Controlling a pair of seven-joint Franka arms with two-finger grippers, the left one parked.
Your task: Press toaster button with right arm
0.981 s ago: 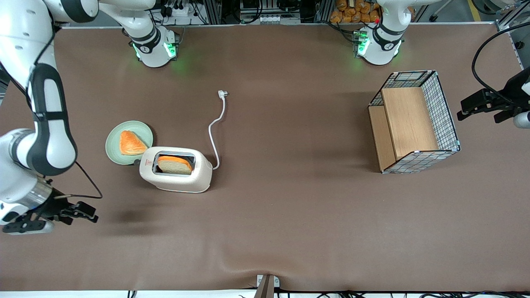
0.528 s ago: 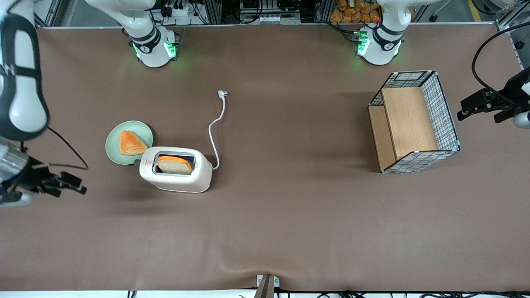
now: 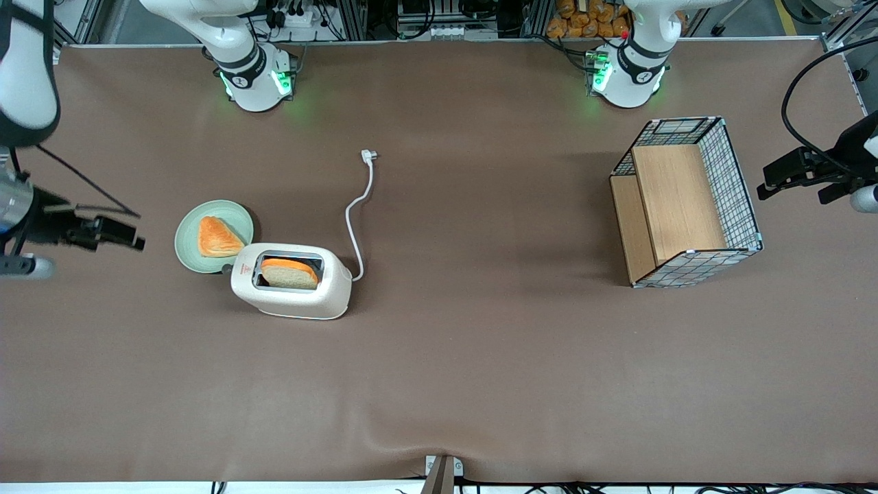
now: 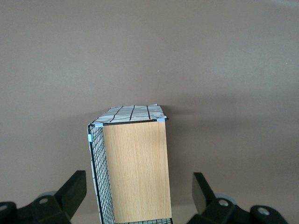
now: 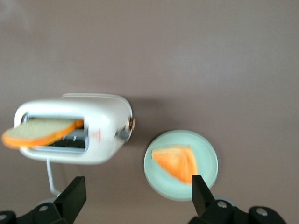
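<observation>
Your brown table (image 3: 480, 357) carries the wire-mesh basket (image 3: 686, 202) toward the parked arm's end. The right arm (image 3: 24, 68) hangs over the working arm's end, its end effector (image 3: 120, 232) released, fingers spread wide, well apart from the toaster (image 3: 291, 281). A bread slice (image 3: 289, 273) stands in the slot. Just beside the toaster sits a green plate (image 3: 188, 233) with an orange wedge (image 3: 218, 237). The toaster button (image 5: 132, 123) protrudes from the narrow end facing that plate.
</observation>
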